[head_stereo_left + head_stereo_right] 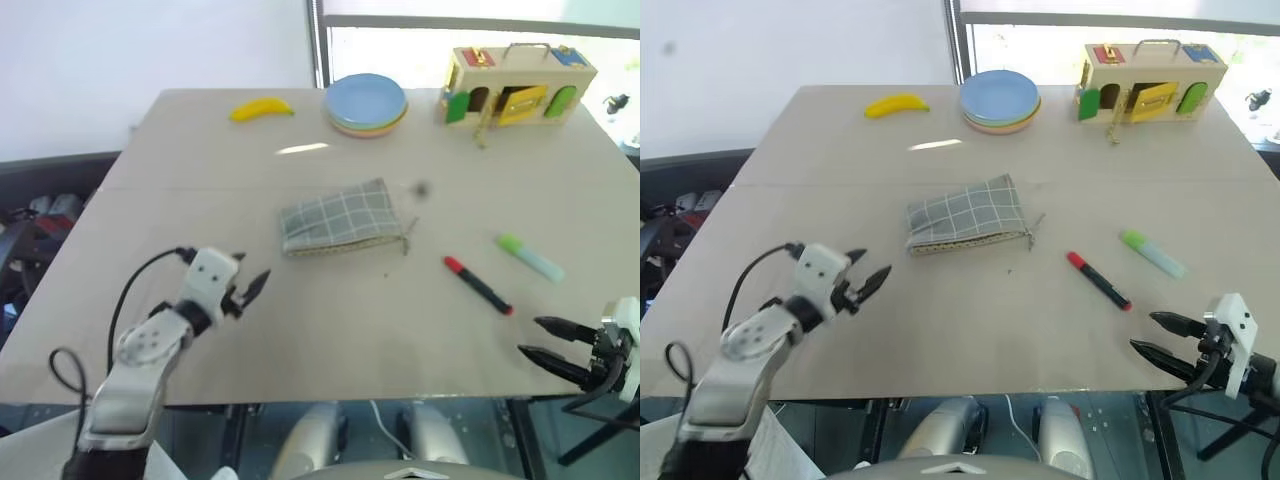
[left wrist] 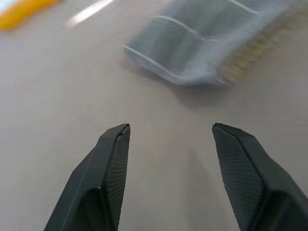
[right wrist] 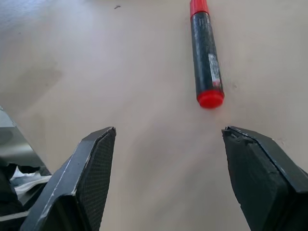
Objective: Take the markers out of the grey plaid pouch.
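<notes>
The grey plaid pouch (image 1: pixel 337 219) lies flat in the middle of the table, its zipper edge toward me. To its right lie two markers: a slim red and black one (image 1: pixel 477 284) and a pale green highlighter (image 1: pixel 530 256). My left gripper (image 1: pixel 247 285) hovers open over the table, front left of the pouch, nothing between its fingers. My right gripper (image 1: pixel 538 339) is open at the table's front right edge, a short way in front of the red marker (image 3: pixel 206 53).
A yellow banana (image 1: pixel 262 108) and a stack of round plates (image 1: pixel 366 103) sit at the far side. A wooden latch box (image 1: pixel 516 84) stands at the far right. The table edge (image 1: pixel 330 403) runs just in front of my right gripper.
</notes>
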Available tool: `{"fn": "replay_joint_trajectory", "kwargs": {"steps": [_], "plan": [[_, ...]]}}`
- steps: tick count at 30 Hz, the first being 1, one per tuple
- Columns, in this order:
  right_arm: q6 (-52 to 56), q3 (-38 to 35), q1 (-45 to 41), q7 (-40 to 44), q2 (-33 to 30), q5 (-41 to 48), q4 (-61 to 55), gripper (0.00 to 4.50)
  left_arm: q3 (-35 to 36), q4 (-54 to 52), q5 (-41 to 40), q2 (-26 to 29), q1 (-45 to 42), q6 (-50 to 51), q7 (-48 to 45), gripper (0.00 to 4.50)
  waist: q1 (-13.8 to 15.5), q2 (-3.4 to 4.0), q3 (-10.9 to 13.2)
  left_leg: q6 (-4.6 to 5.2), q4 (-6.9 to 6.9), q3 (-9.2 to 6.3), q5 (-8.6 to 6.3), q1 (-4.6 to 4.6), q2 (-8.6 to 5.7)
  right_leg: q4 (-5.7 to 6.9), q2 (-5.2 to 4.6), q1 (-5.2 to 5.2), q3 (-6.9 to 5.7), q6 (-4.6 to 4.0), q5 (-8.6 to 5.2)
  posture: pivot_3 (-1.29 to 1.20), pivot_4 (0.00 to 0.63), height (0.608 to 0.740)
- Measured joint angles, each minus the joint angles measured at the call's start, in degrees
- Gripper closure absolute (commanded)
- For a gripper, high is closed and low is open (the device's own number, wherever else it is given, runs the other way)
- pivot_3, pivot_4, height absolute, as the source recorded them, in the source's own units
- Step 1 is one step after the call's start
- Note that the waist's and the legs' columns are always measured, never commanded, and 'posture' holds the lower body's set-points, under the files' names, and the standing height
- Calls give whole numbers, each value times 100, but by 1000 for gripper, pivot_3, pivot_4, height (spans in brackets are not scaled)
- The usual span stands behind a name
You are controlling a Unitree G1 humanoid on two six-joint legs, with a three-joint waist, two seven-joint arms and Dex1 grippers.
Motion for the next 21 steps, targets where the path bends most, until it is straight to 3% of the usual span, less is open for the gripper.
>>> {"fn": "replay_joint_trajectory", "kwargs": {"steps": [9,21], "plan": [[-912,-50,-23,454,-117,-101,1141,896,529,-181,-620,46,1190,-153,-707,1728,7,23,15,3,-32,1,-20,75,2,-29,-7,77,-4,-2,-4,0,150,740],[-1237,-52,-372,682,-420,-123,1619,896,688,-391,-1144,0,1304,8,-836,1728,7,23,15,6,-41,0,-18,73,3,-39,-6,76,-7,-2,-3,0,150,740]]}}
